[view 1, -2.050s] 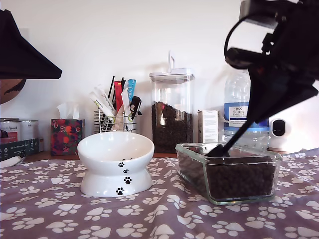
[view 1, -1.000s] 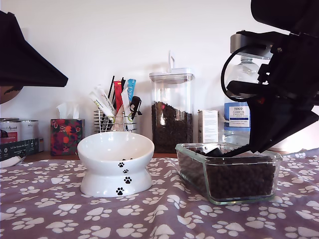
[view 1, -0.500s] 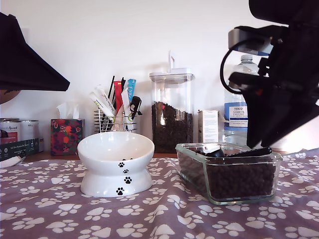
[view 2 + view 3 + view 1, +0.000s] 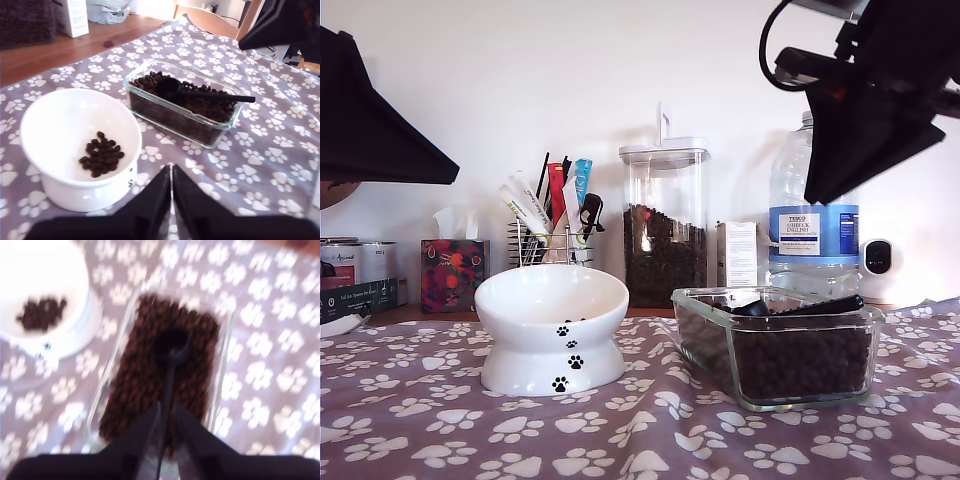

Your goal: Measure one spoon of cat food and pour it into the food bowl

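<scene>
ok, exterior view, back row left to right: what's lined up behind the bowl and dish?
tissue box → wire utensil holder → tall canister of kibble → small white carton → water bottle → small white device

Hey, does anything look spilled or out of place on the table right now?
Nothing spilled. The spoon lies on the cat food in the glass dish, and a small portion sits in the food bowl.

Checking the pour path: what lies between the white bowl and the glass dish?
Only bare paw-print cloth between white ceramic bowl and clear glass dish, per first wrist view.
</scene>
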Controlling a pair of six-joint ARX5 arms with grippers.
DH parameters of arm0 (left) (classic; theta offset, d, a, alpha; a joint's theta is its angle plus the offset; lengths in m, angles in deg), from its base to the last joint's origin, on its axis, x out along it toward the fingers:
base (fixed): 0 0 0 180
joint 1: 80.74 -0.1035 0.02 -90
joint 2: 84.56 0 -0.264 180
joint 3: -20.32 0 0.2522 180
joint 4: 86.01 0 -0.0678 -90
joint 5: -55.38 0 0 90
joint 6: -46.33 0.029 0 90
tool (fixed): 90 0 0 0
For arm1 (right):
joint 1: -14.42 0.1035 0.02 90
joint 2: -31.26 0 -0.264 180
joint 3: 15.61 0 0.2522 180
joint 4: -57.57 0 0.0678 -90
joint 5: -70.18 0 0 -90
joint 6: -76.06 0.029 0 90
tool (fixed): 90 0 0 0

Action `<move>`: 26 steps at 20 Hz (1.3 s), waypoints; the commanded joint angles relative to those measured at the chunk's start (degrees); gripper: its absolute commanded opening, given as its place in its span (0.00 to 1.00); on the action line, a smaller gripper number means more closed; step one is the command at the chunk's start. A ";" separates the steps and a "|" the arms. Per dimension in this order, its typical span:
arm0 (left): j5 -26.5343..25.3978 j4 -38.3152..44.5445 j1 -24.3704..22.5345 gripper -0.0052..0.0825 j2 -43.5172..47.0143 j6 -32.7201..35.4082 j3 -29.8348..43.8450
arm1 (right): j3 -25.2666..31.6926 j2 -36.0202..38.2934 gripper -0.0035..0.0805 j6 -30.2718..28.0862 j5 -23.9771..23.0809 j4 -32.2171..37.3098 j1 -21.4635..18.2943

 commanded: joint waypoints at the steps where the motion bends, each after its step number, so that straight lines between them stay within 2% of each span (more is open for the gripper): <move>1: -1.79 1.29 0.15 0.04 -0.52 0.28 0.15 | 0.90 -0.13 0.03 -0.15 -0.72 4.00 -1.92; 4: -5.57 3.37 -0.37 0.04 -0.48 0.00 0.17 | 6.60 1.97 0.03 -2.32 -1.36 13.77 -4.79; 8: -8.90 4.26 -0.50 0.04 -0.46 -1.38 0.31 | 16.52 10.67 0.03 -2.62 -1.07 27.02 -8.72; 11: -9.75 4.31 -0.50 0.04 0.48 -1.46 0.35 | 22.99 19.47 0.03 -2.71 -1.01 30.69 -9.35; 15: -10.10 3.65 -0.50 0.04 5.31 -2.54 0.98 | 28.79 30.75 0.03 -2.03 -1.03 30.08 -8.85; 20: -10.14 -0.04 0.68 0.04 13.05 -2.82 0.98 | 29.16 43.58 0.03 -3.89 -1.57 20.33 -7.21; 23: -9.62 -3.26 0.85 0.04 15.93 -2.95 0.98 | 29.14 47.43 0.03 -3.28 -1.62 13.49 -7.19; 26: -9.70 -6.03 0.85 0.04 16.50 -2.84 0.98 | 29.14 47.63 0.03 -3.26 -1.60 9.05 -7.19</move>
